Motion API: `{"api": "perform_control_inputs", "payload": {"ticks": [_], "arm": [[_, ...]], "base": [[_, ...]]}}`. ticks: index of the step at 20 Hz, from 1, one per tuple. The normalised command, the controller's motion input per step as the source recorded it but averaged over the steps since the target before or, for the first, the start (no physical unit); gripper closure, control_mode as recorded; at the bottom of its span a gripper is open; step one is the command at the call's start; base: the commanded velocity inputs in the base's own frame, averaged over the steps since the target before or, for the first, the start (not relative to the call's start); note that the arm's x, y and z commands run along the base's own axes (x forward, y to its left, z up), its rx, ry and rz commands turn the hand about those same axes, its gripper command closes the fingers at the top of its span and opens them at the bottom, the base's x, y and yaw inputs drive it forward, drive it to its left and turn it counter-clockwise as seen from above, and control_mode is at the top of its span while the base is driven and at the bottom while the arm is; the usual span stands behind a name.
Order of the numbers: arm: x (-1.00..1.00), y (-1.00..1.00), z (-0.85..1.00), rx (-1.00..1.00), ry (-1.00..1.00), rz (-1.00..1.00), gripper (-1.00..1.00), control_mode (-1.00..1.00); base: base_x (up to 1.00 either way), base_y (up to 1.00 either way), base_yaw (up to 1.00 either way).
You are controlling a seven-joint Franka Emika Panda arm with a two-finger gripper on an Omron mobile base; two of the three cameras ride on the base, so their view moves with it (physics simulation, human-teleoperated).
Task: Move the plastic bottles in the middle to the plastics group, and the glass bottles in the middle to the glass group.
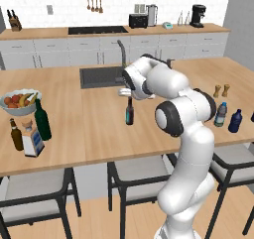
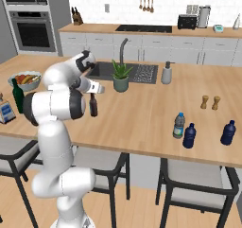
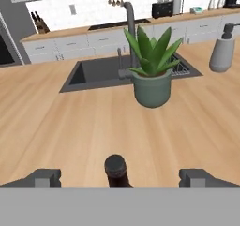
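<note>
While the gripper (image 3: 120,176) stands wide around the slim dark bottle (image 1: 129,112) (mid-frame, not grabbed), the square cork bottle (image 1: 32,140) and water bottle (image 1: 221,114) look sorted.

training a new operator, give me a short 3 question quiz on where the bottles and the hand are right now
1. True or false: the hand is closed tight on the slim dark bottle.
2. Which bottle stands right beside the small clear water bottle? A) tall green bottle B) solid dark blue bottle C) brown bottle
3. Fill in: the square corked bottle stands near the bowl of ____.

Key
1. False. The fingers stand wide apart on either side of the bottle's cap, not touching it.
2. B. The solid dark blue bottle is next to it; the tall green bottle and brown bottle stand at the other end of the counter.
3. Fruit; the bowl of fruit sits just behind.
</note>
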Motion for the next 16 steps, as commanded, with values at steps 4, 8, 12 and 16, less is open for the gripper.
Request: {"api": "perform_control_inputs", "payload": {"ticks": [4,8,12,16], "arm": [[0.17,0.01,-0.22,0.00,0.09,0.00,-1.00,-1.00],[0.10,0.00,-0.28,0.00,0.07,0.00,-1.00,-1.00],[0.15,0.00,-0.17,0.00,0.01,0.00,-1.00,-1.00],[0.04,0.09,-0.04,0.00,0.00,0.00,-1.00,-1.00]], "base": [[0.00,0.00,0.00],[0.00,0.00,0.00],[0.00,0.00,0.00],[0.00,0.00,0.00]]}}
